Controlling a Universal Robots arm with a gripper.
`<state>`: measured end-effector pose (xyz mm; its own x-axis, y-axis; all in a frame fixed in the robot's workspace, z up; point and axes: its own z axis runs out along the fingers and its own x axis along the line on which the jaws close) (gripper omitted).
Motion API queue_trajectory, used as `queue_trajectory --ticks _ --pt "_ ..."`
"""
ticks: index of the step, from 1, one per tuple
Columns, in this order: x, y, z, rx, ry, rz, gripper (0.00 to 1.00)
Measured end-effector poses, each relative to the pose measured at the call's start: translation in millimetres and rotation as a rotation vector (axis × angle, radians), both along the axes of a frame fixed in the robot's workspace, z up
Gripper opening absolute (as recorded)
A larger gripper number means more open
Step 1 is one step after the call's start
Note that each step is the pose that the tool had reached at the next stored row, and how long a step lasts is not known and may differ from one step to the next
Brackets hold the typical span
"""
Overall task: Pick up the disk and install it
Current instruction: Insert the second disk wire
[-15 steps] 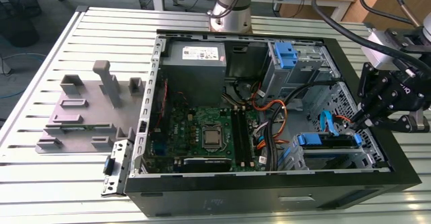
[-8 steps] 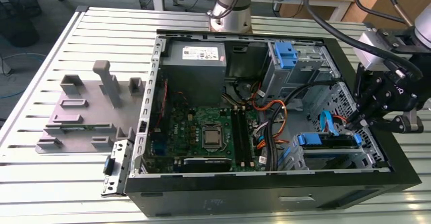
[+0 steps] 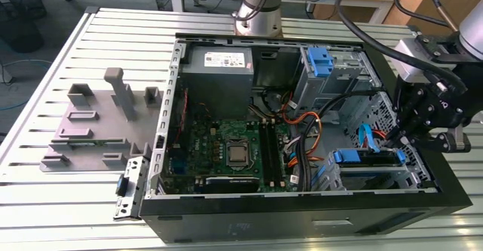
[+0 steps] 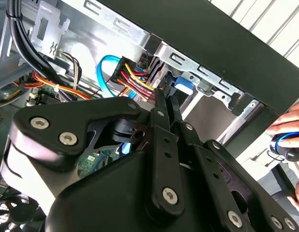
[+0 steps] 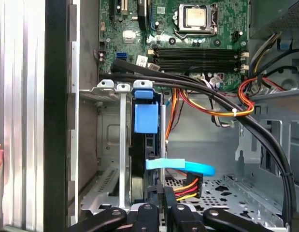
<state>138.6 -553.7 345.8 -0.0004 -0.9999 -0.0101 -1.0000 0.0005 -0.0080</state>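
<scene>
In the drive cage point(image 5: 106, 126), the disk point(image 5: 143, 145) sits slotted (blue tab outward), hand point(image 5: 161, 193) at its connector end.

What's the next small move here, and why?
Probably a short, gentle push into the bay. The disk stands in the drive cage with its blue rail at the cage mouth, and the gripper is right by it; whether it is fully seated, I cannot tell.

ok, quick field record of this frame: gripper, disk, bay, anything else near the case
gripper: over the drive cage at the exterior view's right, fingers close together at the disk's connector end
disk: with blue rails, seated upright in the bay
bay: metal cage by the black case wall
cables: coloured power plug and flat blue cable at the disk
hand: a person's, outside the case
</scene>
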Motion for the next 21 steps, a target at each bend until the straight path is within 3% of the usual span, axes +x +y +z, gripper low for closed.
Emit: queue_trajectory --ticks 6,21 --pt "0.0 -3.3 -0.1 0.0000 -0.0003 0.000 0.16" --pt "0.0 -5.3 -1.1 0.0001 -0.0003 0.000 0.16"
